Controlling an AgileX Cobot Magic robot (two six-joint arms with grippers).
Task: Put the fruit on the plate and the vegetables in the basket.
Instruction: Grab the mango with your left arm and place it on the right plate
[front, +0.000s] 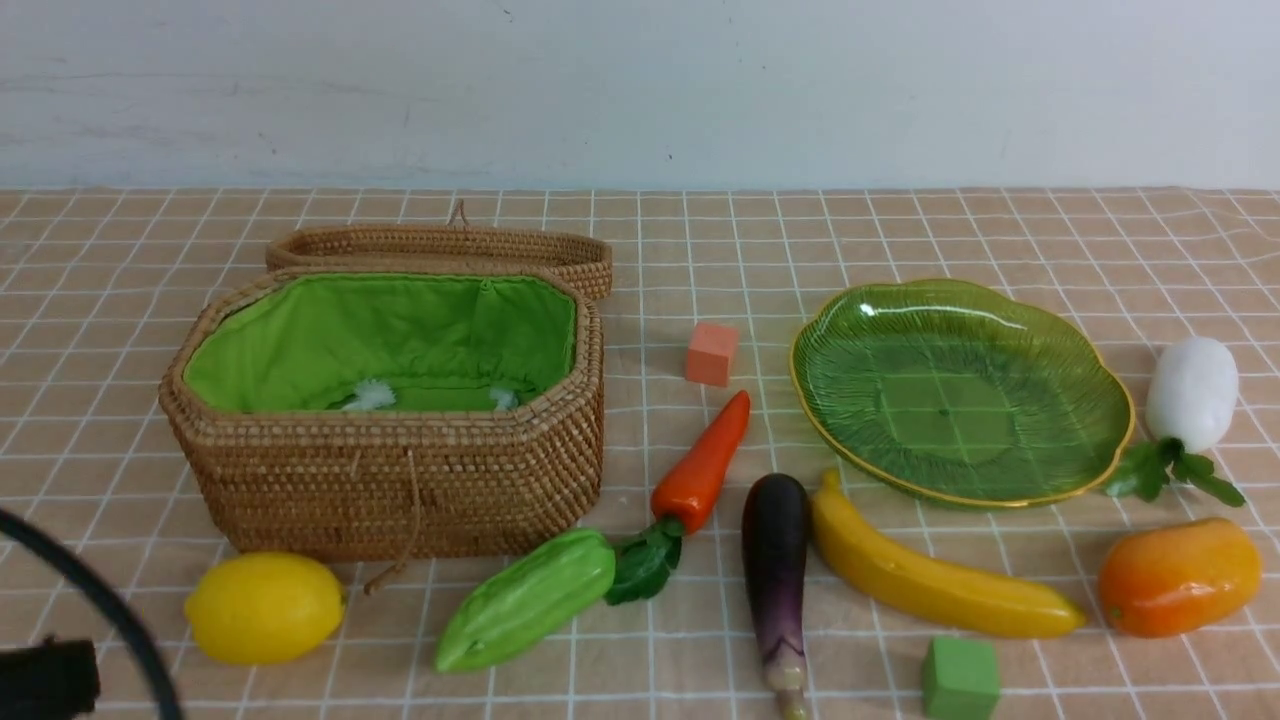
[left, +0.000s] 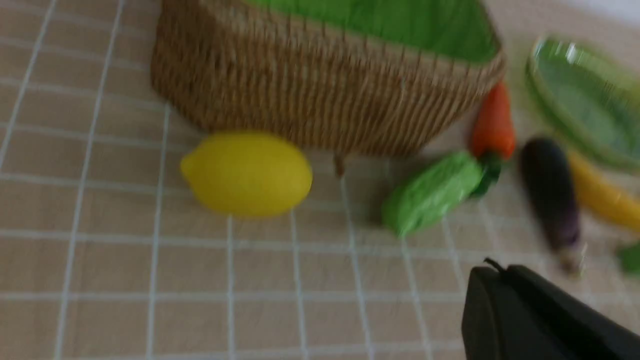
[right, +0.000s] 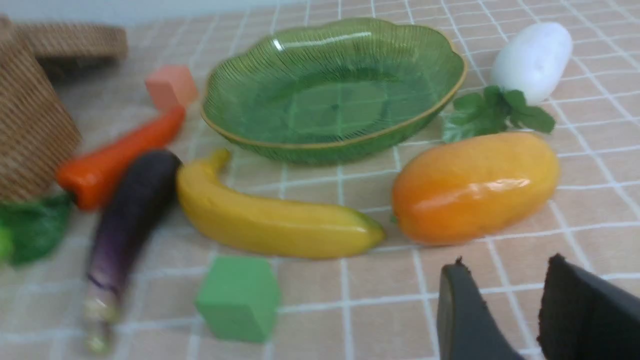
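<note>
Clerk: Where do the containers stand in the front view?

Inspector: The basket (front: 390, 480) stands open at centre left, with its lid (front: 440, 245) lying flat behind it. The plate (front: 960, 495) sits at centre right on the checked cloth (front: 120, 300).

Clerk: And the fruit?

Inspector: All of it is on the cloth. The lemon (front: 265, 607) lies at lower left, just in front of the basket. The banana (front: 930, 570) lies along the plate's near rim, right of lower centre. The mango (front: 1178, 575) lies at the lower right edge.

Clerk: The vegetables?

Inspector: Also on the cloth. The carrot (front: 705, 460) and eggplant (front: 775, 560) lie mid-frame between basket and plate. The gourd (front: 530, 598) lies at lower centre, at the carrot's leaves. The radish (front: 1192, 392) lies at the right edge, just beside the plate.

Clerk: The grippers?

Inspector: In the left wrist view, the left gripper (left: 495, 272) shows at lower right, fingers together on nothing, well apart from the lemon. In the right wrist view, the right gripper (right: 505, 265) shows at lower right, fingers apart with bare cloth between them. It is near the mango but not touching it.
</note>
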